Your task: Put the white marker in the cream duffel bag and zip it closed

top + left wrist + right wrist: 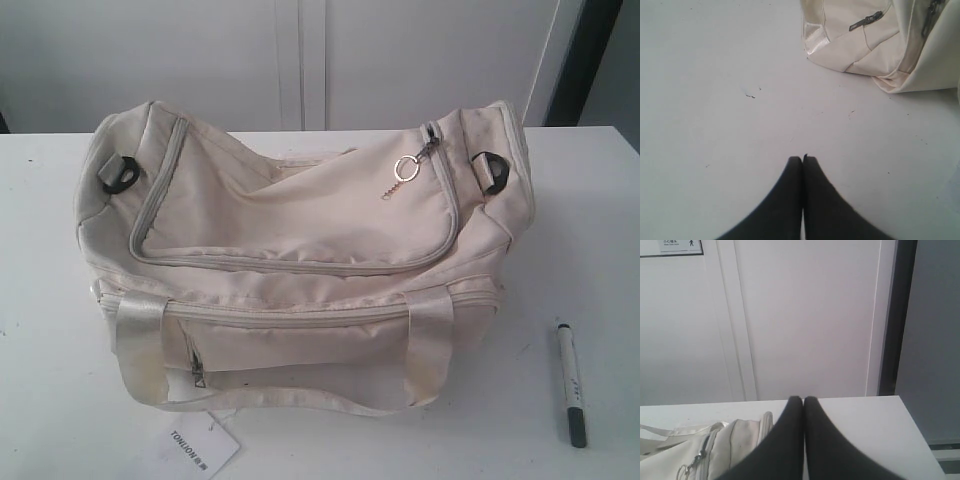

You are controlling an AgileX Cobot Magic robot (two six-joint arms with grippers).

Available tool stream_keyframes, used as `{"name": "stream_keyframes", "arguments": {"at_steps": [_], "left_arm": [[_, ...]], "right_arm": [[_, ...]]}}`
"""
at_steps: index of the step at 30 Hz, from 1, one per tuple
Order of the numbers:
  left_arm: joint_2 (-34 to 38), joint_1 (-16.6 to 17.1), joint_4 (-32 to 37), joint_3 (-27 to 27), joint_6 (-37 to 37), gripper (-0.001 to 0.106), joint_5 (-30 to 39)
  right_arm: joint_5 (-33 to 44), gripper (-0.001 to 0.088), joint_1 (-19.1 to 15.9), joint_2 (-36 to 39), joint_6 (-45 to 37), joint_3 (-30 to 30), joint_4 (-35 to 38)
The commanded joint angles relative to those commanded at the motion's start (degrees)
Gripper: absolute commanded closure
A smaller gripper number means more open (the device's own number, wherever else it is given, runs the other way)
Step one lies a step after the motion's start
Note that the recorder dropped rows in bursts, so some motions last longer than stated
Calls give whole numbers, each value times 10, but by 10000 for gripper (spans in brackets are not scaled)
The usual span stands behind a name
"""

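Both closed, empty: left hand point(803, 159), right hand point(803, 399); white marker point(571, 385) outside seemingly zipped cream duffel bag point(300, 230)

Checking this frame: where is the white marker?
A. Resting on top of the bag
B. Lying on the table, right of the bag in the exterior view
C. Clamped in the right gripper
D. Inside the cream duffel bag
B: the white marker lies flat on the table, apart from the cream duffel bag, at the exterior view's right.
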Motion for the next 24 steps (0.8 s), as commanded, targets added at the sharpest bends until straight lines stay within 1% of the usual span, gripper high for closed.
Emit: {"name": "stream_keyframes", "arguments": {"at_steps": [4, 14, 18, 24], "left_arm": [[0, 0, 0, 0, 0, 1053, 0], [0, 0, 0, 0, 0, 1053, 0], [0, 0, 0, 0, 0, 1053, 0], [0, 0, 0, 0, 0, 1053, 0]], "right_arm": [[21, 868, 0, 50, -1, -50, 0], [105, 868, 0, 173, -2, -195, 0], [119, 868, 0, 202, -2, -219, 0], [85, 868, 0, 213, -2, -216, 0]]}}
